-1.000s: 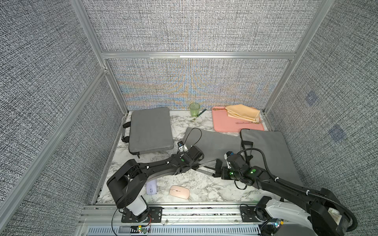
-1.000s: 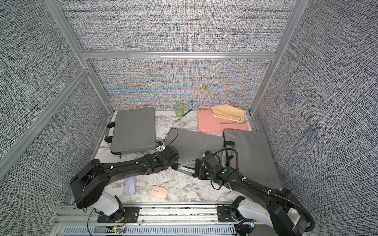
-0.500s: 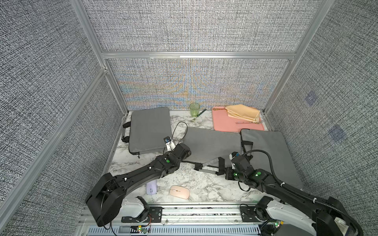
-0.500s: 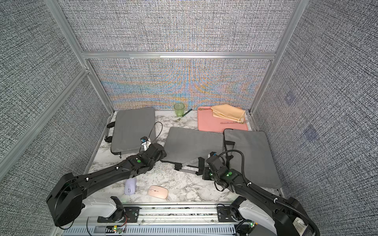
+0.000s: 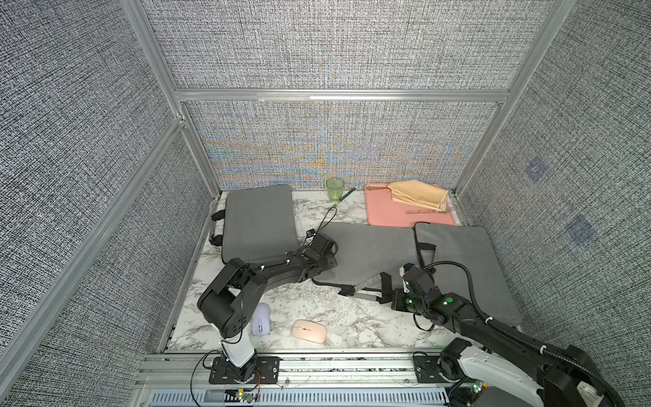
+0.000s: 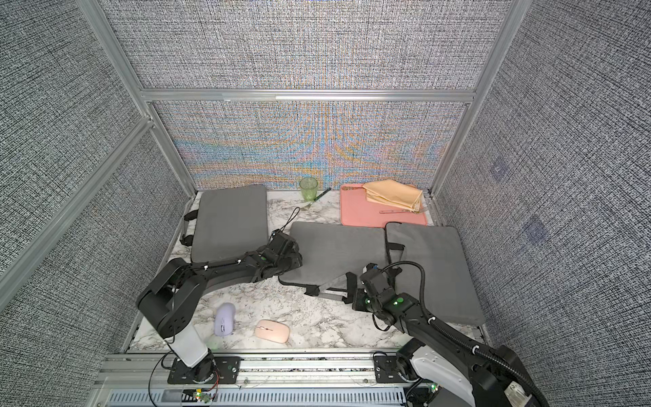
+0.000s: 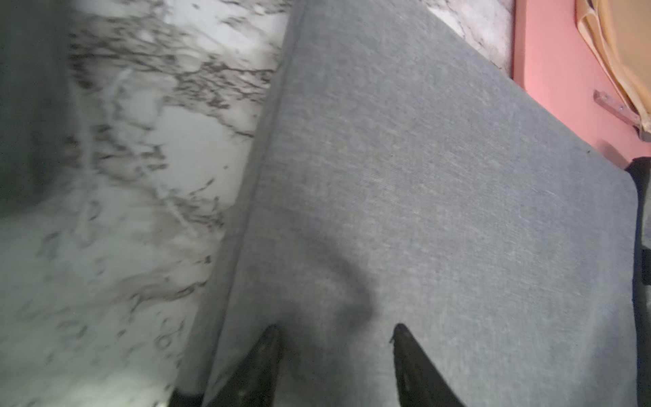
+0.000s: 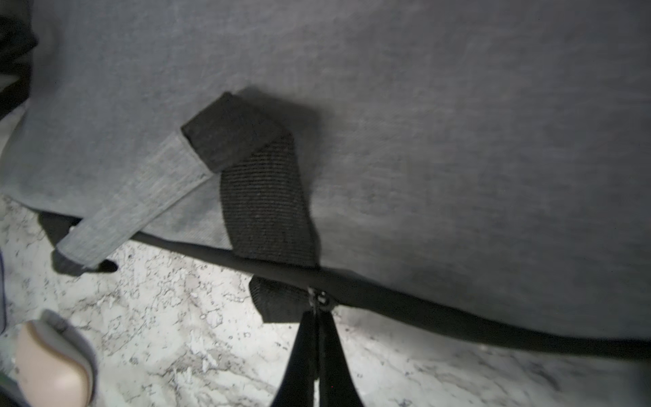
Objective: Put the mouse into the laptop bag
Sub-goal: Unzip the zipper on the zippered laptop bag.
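Observation:
Two mice lie near the table's front edge: a pink mouse (image 5: 310, 331) (image 6: 272, 331) (image 8: 49, 363) and a lilac mouse (image 5: 261, 319) (image 6: 224, 319), both free of the grippers. The middle grey laptop bag (image 5: 370, 250) (image 6: 338, 246) (image 7: 422, 176) lies flat. My right gripper (image 5: 387, 302) (image 8: 317, 313) is shut on the zipper pull (image 8: 318, 299) at the bag's front edge, beside a black handle strap (image 8: 264, 197). My left gripper (image 5: 328, 265) (image 7: 336, 331) hovers low over the bag's left corner, jaws apart, with only fabric between them.
A second grey bag (image 5: 259, 222) lies at the back left and a third (image 5: 465, 267) on the right. A green cup (image 5: 334, 188) with a pen beside it and a pink tray (image 5: 387, 215) holding a yellow cloth (image 5: 419, 195) stand at the back.
My left arm swung left off the bag, then came back over its left corner with the jaws narrower. My right gripper has slid slightly right along the bag's front edge, still shut.

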